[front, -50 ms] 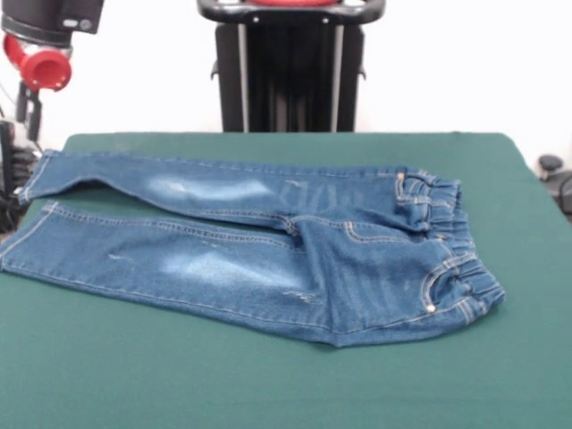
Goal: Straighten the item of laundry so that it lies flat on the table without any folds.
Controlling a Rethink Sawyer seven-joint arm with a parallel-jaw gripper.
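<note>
A: Starting nearest the camera, what is there?

B: A broad band of bare dark green felt, the front of the worktop point(268, 384). It runs the full width of the view with nothing lying on it.

A: And beyond that?

B: One pair of small blue denim jeans point(259, 250), lying across the middle of the worktop. The elastic waistband point(451, 246) is at the right, gathered and slightly puckered. Two legs stretch away to the left. The nearer leg reaches the worktop's left edge, its cuff point(22, 239) at or just over that edge. The farther leg ends at its own cuff point(37, 174), also close to the left edge. A narrow wedge of green shows between the two legs at the left.

A: Do they lie flat?

B: Mostly. There is a fold or overlap around the crotch, where one leg's cloth lies over the other. Two faded patches show, one on each leg.

A: Open room?

B: Green shows to the right of the waistband and in a strip behind the jeans. The left side has next to none.

A: Farther back?

B: A black pedestal point(290, 67) against a pale wall, and at the upper left a red and black part of the arm point(40, 63).

A: The tool?

B: Whether it is apart or together cannot be told.
</note>
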